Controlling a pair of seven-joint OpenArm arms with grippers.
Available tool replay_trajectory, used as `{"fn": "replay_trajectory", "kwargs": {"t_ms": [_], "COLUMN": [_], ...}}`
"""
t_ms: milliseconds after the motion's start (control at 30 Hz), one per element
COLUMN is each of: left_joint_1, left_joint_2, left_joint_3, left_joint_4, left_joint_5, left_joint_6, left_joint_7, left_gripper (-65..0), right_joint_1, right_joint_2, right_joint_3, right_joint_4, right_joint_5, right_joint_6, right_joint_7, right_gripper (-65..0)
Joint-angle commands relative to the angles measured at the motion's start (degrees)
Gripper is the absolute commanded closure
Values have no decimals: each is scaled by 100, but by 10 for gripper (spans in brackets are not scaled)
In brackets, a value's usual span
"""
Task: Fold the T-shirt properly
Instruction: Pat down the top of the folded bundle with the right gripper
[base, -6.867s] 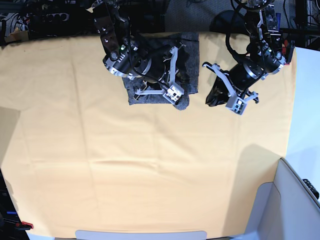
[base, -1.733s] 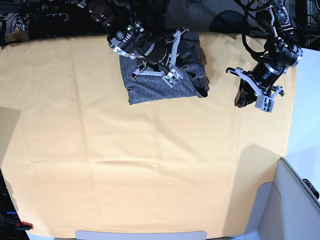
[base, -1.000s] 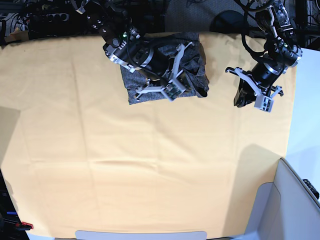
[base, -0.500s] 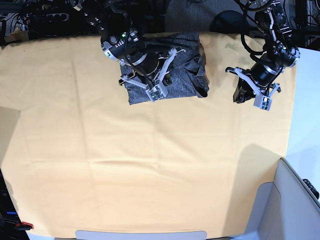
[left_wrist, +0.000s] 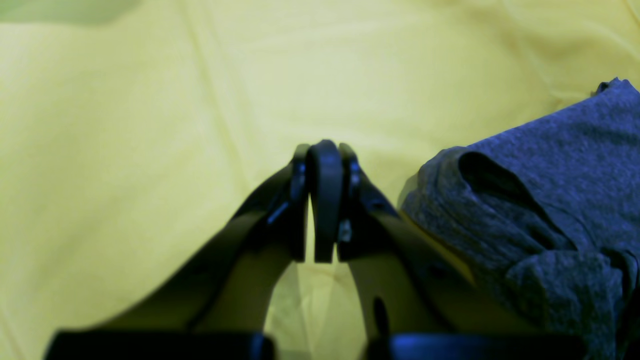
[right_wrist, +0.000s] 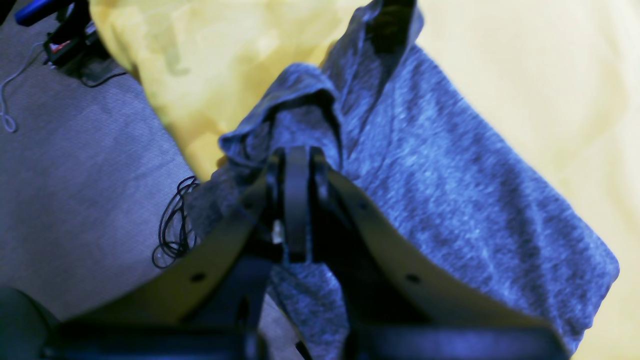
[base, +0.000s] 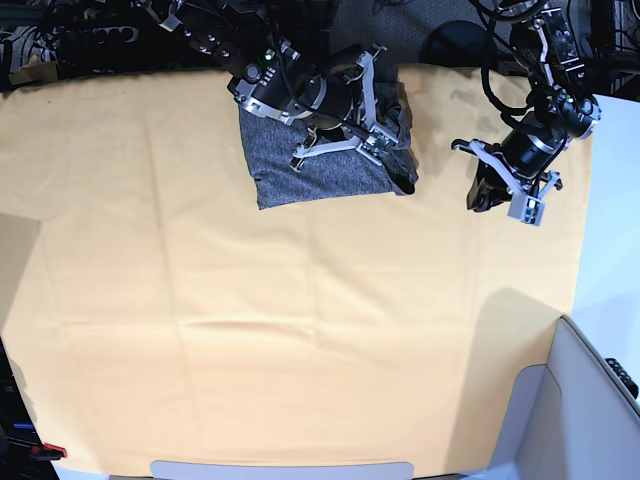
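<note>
**Tidying the folded T-shirt**

Pressing near the rumpled edge, the right gripper (base: 378, 140), jaws closed and empty, sits over the T-shirt (base: 300, 175) at 12 o'clock on the yellow cloth (base: 300, 330). Left gripper (base: 522, 207), closed, hovers at 2 o'clock. Best smoothed outward, gently.

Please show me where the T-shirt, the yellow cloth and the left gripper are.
T-shirt (base: 300, 180): base view, flat folded part.
yellow cloth (base: 300, 330): base view, bare middle.
left gripper (left_wrist: 324, 200): left wrist view, between the shut jaws.
</note>
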Motion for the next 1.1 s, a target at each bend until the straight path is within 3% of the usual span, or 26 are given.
{"fn": "replay_trajectory", "kwargs": {"t_ms": [0, 100, 200, 300, 400, 567, 733, 1067], "left_joint_1": [-50, -50, -50, -50, -50, -50, -50, -59], "left_joint_2": [-70, -70, -70, -70, -70, -79, -79, -79], "left_joint_3": [-36, -36, -36, -36, -36, -36, -27, -27], "left_joint_4": [73, 73, 73, 73, 73, 73, 73, 64], "left_joint_5": [-93, -93, -93, -93, -93, -93, -93, -93], "left_joint_6": [-14, -14, -14, -14, -14, -14, -14, -14], "left_joint_7": [-122, -122, -122, -122, -122, -122, -122, -122], "left_gripper": [-2, -2, -2, -2, -2, -2, -2, -2], "right_joint_1": [73, 38, 38, 65, -6, -226, -252, 47], "right_joint_2": [-55, -19, -11, -2, -28, -178, -160, -2], "right_joint_3": [13, 22, 48, 48, 13, 4, -145, -242], "right_joint_4": [129, 129, 112, 76, -47, -143, -82, -73], "right_joint_5": [-3, -12, -21, -179, -751, -1313, -1006, -188], "right_joint_6": [-47, -759, -1797, -2526, -2825, -2816, -2720, -601], "right_joint_7": [302, 1014, 1638, 1629, 1313, 460, 135, -6], "right_gripper": [0, 0, 0, 0, 0, 0, 0, 0]}}
